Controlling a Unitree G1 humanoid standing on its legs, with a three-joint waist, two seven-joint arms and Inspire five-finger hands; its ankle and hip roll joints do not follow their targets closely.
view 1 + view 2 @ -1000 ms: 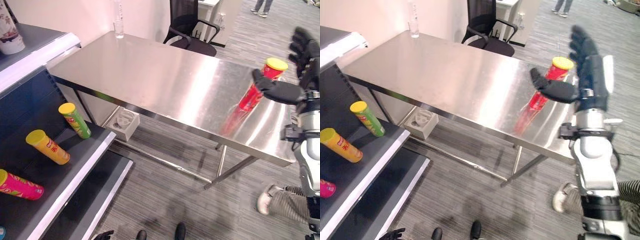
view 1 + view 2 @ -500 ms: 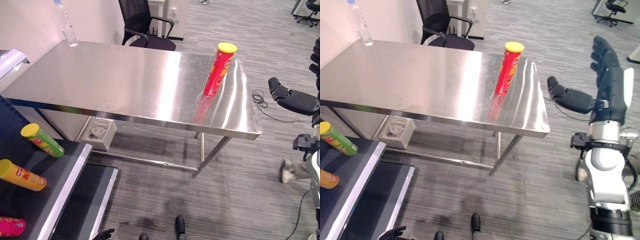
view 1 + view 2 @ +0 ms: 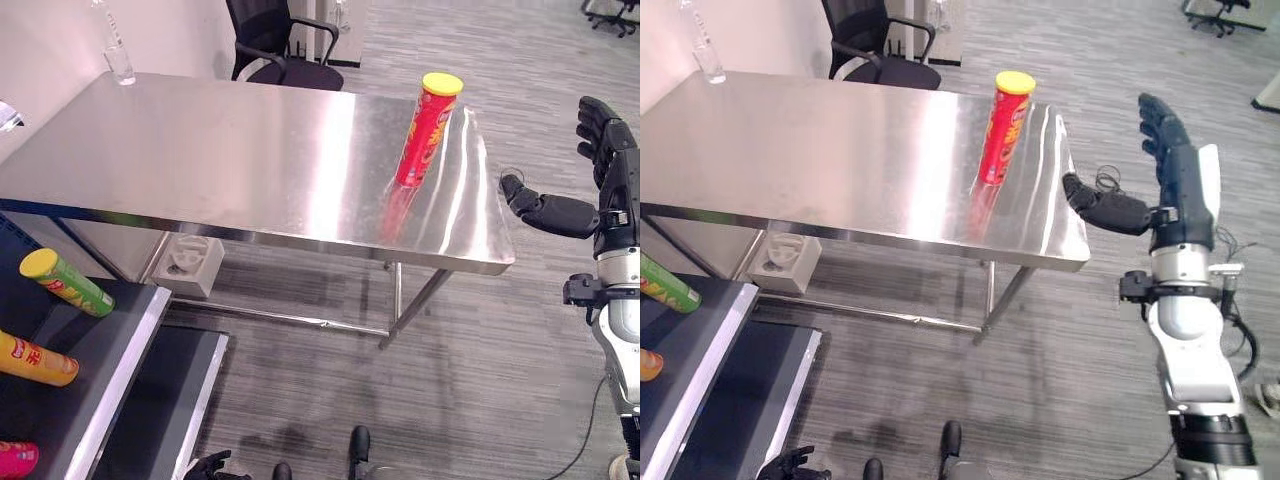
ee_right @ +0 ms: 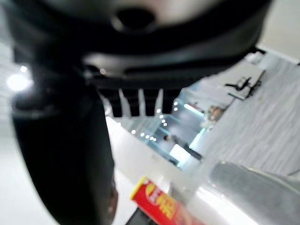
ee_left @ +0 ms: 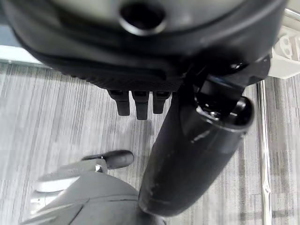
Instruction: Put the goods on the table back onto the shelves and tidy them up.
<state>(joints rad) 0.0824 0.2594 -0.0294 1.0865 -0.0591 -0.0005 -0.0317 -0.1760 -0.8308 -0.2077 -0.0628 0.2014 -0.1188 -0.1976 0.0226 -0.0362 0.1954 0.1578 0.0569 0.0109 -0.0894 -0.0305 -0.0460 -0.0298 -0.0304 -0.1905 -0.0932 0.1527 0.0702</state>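
A red can with a yellow lid [image 3: 425,135] stands upright near the right end of the steel table [image 3: 200,150]. It also shows past my right hand's thumb [image 4: 65,154] as the red can [image 4: 159,204]. My right hand [image 3: 612,185] is open, raised beyond the table's right edge and apart from the can, thumb pointing toward the table. My left hand [image 3: 208,465] hangs low over the floor, its fingers [image 5: 136,105] relaxed and holding nothing.
At the left, a dark shelf [image 3: 110,370] holds a green can [image 3: 65,283], a yellow can [image 3: 35,360] and a pink can [image 3: 15,460], all standing upright. A water bottle [image 3: 115,50] stands at the table's far corner and a black chair [image 3: 275,40] behind it.
The camera has swung from the shelf toward the table's right end. My right hand, seen in front of the can a second ago, is now off the table's right edge, still open.
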